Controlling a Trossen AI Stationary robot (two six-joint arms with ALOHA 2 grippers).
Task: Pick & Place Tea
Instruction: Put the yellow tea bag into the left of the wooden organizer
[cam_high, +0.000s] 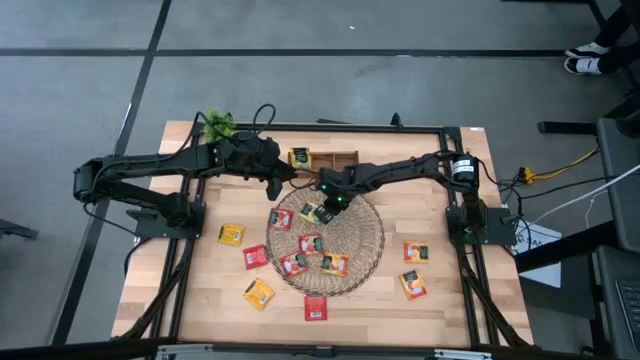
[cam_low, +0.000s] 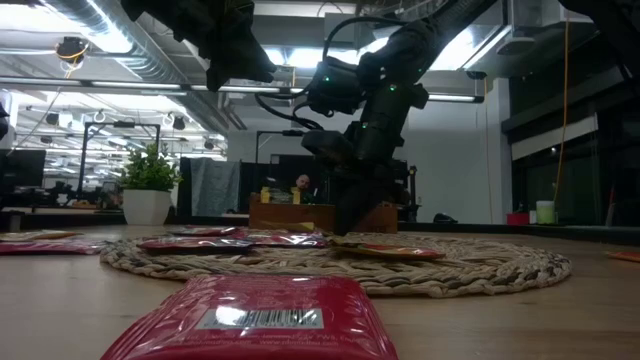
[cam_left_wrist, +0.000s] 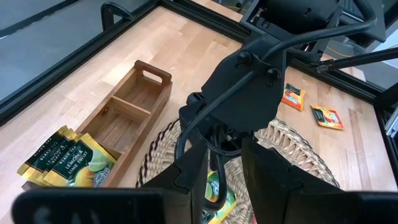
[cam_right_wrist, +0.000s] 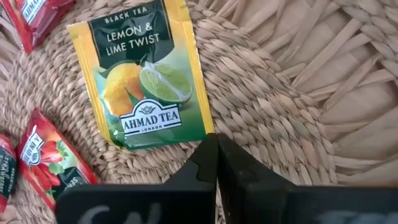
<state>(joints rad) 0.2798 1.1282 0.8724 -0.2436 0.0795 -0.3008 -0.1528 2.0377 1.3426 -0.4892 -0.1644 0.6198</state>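
Grey floor (cam_high: 300, 90) w/ dark seam lines. Exposed ceiling ducts (cam_low: 110, 30), strip lights. Desks, monitor (cam_low: 22, 168) in bkgd.

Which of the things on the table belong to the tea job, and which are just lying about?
Job: lemon and lime tea sachet at the shut right gripper; red sachets; orange sachets; wooden compartment box; wicker mat.
Lying about: potted plant.

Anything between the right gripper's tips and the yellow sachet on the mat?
Nothing. In the right wrist view the right gripper, shut, meets the lower edge of the yellow sachet; red sachets lie on the mat to the left of them.
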